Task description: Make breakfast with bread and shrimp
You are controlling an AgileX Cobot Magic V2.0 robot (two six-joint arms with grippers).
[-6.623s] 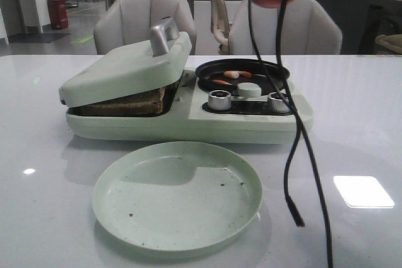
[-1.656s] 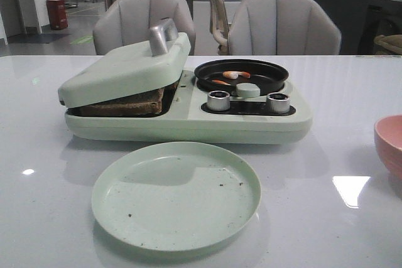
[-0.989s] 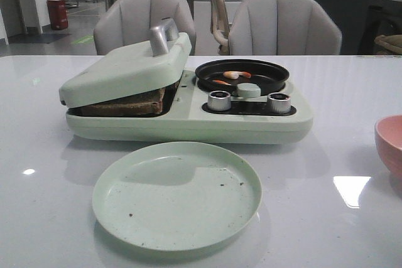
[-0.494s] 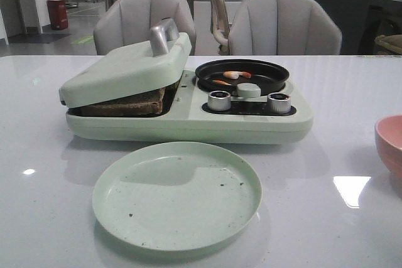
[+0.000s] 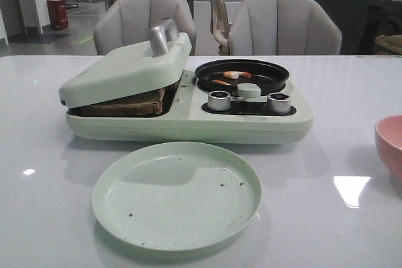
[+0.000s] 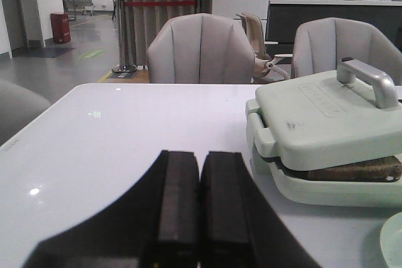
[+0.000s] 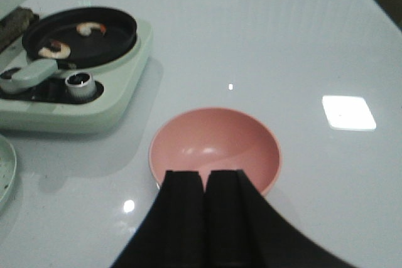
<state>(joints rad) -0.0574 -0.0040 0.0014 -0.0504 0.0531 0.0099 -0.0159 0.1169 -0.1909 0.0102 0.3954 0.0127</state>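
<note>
The bread (image 5: 122, 103) lies pressed under the tilted lid (image 5: 125, 67) of the pale green breakfast maker (image 5: 188, 123); its brown edge also shows in the left wrist view (image 6: 355, 171). Two shrimp (image 5: 232, 75) lie in the black round pan (image 5: 242, 73), also seen as shrimp (image 7: 91, 27) in the pan (image 7: 78, 34). My left gripper (image 6: 200, 155) is shut and empty, over bare table left of the maker. My right gripper (image 7: 204, 174) is shut and empty, just above the near rim of a pink bowl (image 7: 215, 145). Neither gripper shows in the front view.
A pale green empty plate (image 5: 177, 194) with dark crumbs sits in front of the maker. Two metal knobs (image 5: 219, 100) stand on its front panel. The pink bowl (image 5: 389, 145) stands at the right edge of the front view. Grey chairs (image 5: 144, 23) stand behind the table.
Long ago the pink bowl and a cable hung in front of the camera; the bowl now stands on the table at right. Over the last second nothing in the front view has visibly moved, but my right gripper is moving.
</note>
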